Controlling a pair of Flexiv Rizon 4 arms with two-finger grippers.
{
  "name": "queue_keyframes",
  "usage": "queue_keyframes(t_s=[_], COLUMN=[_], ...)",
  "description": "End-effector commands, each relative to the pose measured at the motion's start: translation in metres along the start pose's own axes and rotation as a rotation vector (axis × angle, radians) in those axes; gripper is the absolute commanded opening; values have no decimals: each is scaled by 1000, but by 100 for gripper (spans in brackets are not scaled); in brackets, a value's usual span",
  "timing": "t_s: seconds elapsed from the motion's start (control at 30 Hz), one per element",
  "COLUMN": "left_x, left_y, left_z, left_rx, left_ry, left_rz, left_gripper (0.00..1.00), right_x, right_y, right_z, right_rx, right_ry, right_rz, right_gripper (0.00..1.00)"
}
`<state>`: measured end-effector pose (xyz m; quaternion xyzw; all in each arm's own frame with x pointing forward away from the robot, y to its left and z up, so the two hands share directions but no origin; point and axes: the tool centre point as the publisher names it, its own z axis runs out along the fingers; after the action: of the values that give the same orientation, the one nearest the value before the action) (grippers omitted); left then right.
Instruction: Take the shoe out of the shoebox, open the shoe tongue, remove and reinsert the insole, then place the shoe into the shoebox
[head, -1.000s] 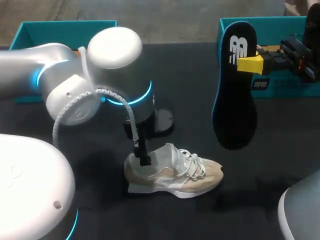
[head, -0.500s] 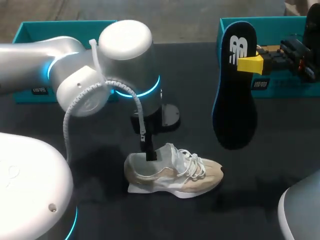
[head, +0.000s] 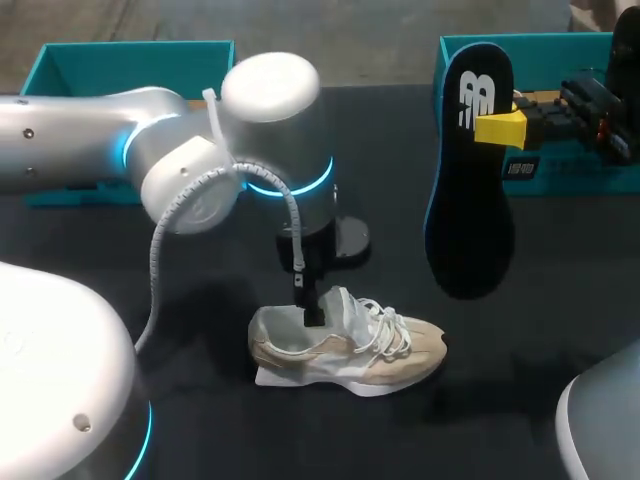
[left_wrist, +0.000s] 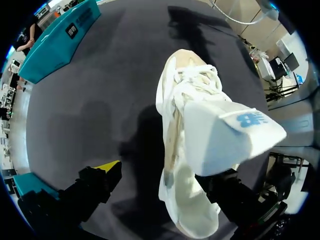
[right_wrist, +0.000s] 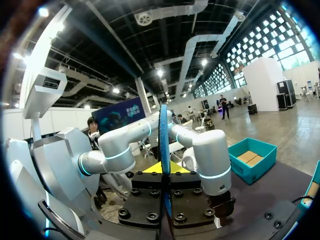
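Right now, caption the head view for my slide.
Right end effector holds the black insole aloft; left end effector sits at the beige shoe opening.

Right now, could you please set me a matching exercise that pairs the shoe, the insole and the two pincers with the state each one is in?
Things:
1. shoe
2. insole
3. left pincer
4. right pincer

States:
A. shut, holding something up in the air
B. resting on its sole on the table
C. open, at the heel end of the shoe
D. black, upright, clear of the table

Pairs: 1-B, 2-D, 3-C, 4-A
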<state>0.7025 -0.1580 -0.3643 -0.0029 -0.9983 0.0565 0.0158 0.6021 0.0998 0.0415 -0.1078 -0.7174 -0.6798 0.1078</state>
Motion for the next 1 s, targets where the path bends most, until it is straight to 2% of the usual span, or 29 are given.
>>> queue_keyframes(t_s=[0.03,0.2,0.3,0.43,0.47,0.5,0.6,0.73,0.77,0.8,0.83,1.0], left_x=[-4,-5,-4,-3,-3,-3,-1,0,0,0,0,0], left_y=[-7,-9,-10,-11,-11,-12,-12,-11,-11,-11,-10,-9], left_z=[11,15,19,24,25,26,27,30,31,31,31,27], left_rx=[-16,-30,-35,-40,-42,-43,-47,-49,-51,-52,-53,-39], left_ry=[7,4,12,17,19,20,24,29,31,32,32,22], left_rz=[-6,-8,-5,-3,-2,-2,1,4,3,2,0,-6], left_gripper=[90,70,71,67,61,51,38,37,33,24,0,0], right_x=[-2,-2,-2,-2,-2,-2,-2,-2,-2,-2,-2,-2], right_y=[1,1,1,1,1,1,1,1,1,1,1,1], right_z=[2,2,2,2,2,2,2,2,2,2,2,2], right_rx=[4,4,4,4,4,4,4,4,4,4,4,4], right_ry=[2,2,2,2,2,2,2,2,2,2,2,2], right_rz=[2,2,2,2,2,2,2,2,2,2,2,2], right_gripper=[0,0,0,0,0,0,0,0,0,0,0,0])
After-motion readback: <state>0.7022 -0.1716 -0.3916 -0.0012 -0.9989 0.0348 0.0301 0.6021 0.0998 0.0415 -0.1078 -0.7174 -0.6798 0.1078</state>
